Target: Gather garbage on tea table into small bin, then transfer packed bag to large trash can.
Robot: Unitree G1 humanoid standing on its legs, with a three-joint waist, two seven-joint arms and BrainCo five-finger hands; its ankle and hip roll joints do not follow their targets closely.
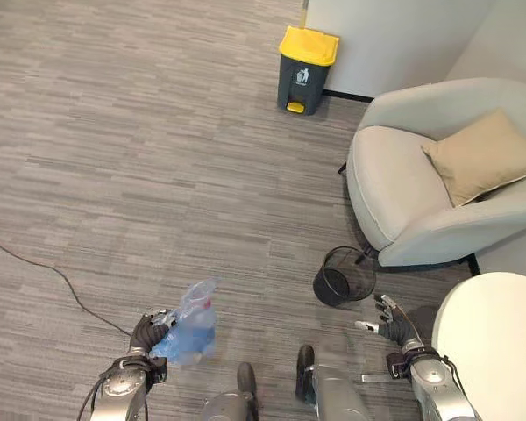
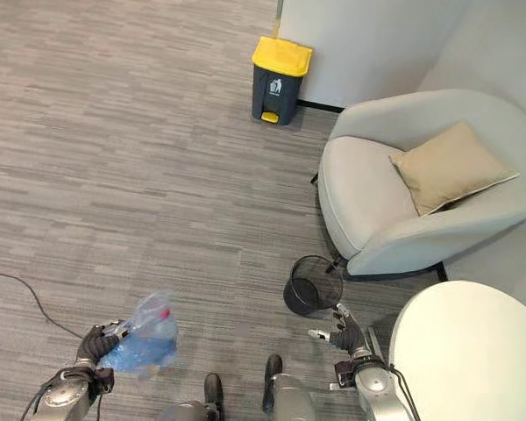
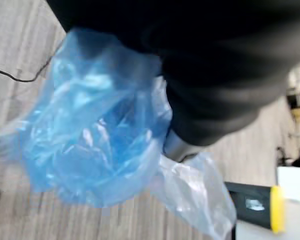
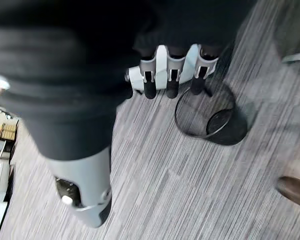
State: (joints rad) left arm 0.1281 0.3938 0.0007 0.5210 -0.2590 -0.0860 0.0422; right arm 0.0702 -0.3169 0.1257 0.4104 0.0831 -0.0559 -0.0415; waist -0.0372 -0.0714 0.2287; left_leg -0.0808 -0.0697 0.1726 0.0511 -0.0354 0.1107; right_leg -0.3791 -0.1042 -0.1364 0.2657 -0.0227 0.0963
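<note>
left hand [image 1: 147,334] lower left, fingers curled round blue bag [image 1: 187,326] | right hand [image 1: 393,323] lower right, fingers relaxed, empty | yellow-lidded large trash can [image 1: 305,70] top centre, well apart | risk: thin plastic slips from grip or snags mesh bin [image 1: 344,275] while walking

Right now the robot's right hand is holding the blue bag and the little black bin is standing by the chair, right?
Not quite. The left hand holds the blue bag, as the left eye view shows. The right hand holds nothing. The little black bin does stand by the chair.
</note>
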